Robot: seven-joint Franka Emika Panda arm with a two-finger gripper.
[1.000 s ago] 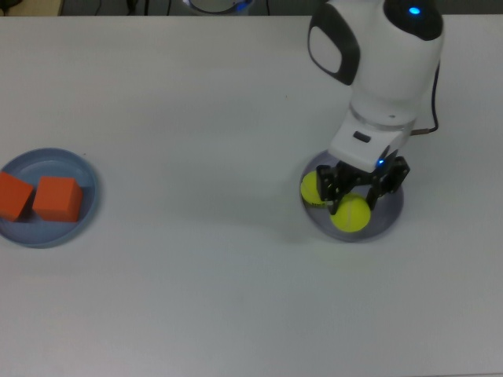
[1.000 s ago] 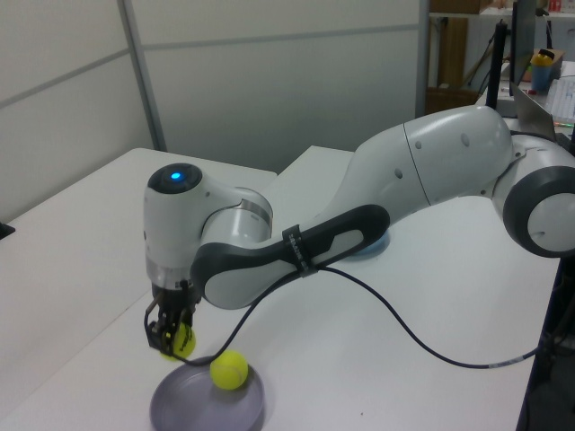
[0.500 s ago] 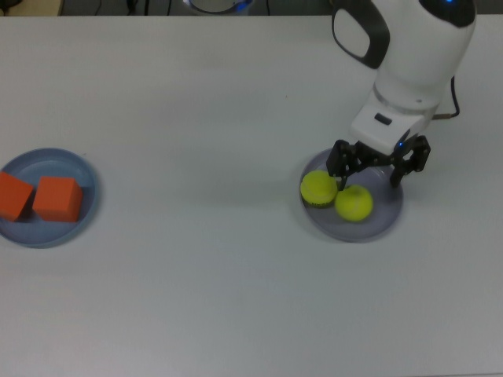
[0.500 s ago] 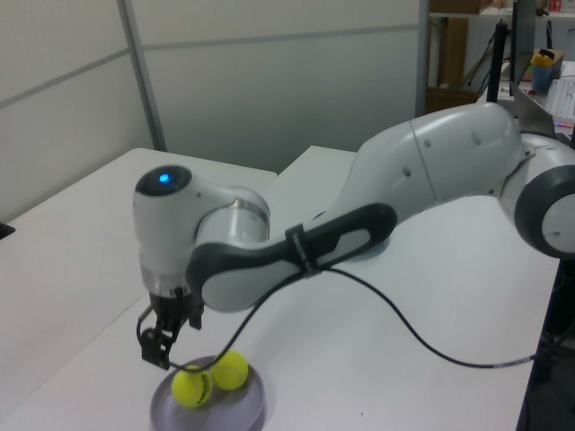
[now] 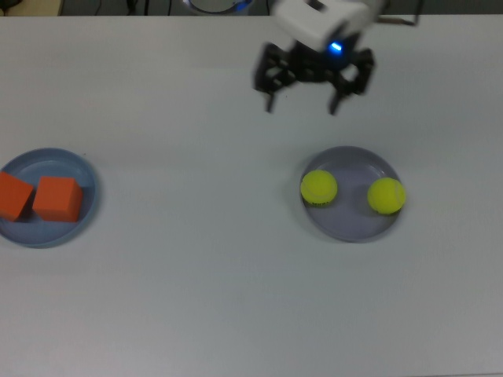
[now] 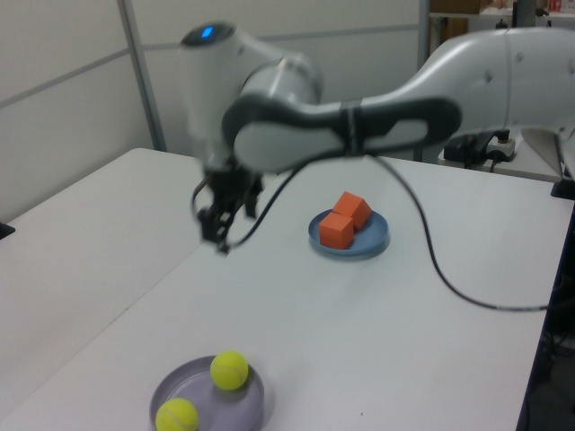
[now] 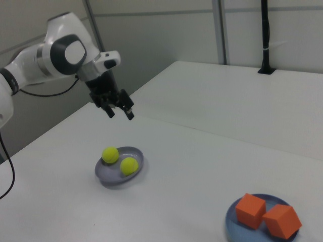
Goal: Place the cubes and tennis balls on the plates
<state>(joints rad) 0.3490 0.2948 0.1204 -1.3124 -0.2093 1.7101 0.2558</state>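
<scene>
- Gripper (image 5: 301, 100): empty, fingers spread apart, raised above the white bench (image 5: 196, 298) and holding nothing; in the right view it hangs clear of both plates.
- Lavender plate (image 5: 351, 226): the nearest object, just below the gripper in the top view, well under it in height. Two tennis balls rest inside, apart from each other: one (image 5: 318, 188) at the top view's left rim, one (image 5: 386, 195) toward the top view's right rim.
- Light blue plate (image 5: 78, 165): far from the gripper, at the top view's left edge. Two orange cubes sit on it side by side, about touching: one (image 5: 56, 199) nearer the gripper, one (image 5: 14, 195) partly cut off by the frame edge.
- Judgement of progress: all four objects lie on plates, so the task appears complete; the step in hand is a retreat.
- Doing it well: keep the gripper high and travel away from the lavender plate, so that no finger or cable brushes a ball, which would roll easily off so shallow a rim.
</scene>
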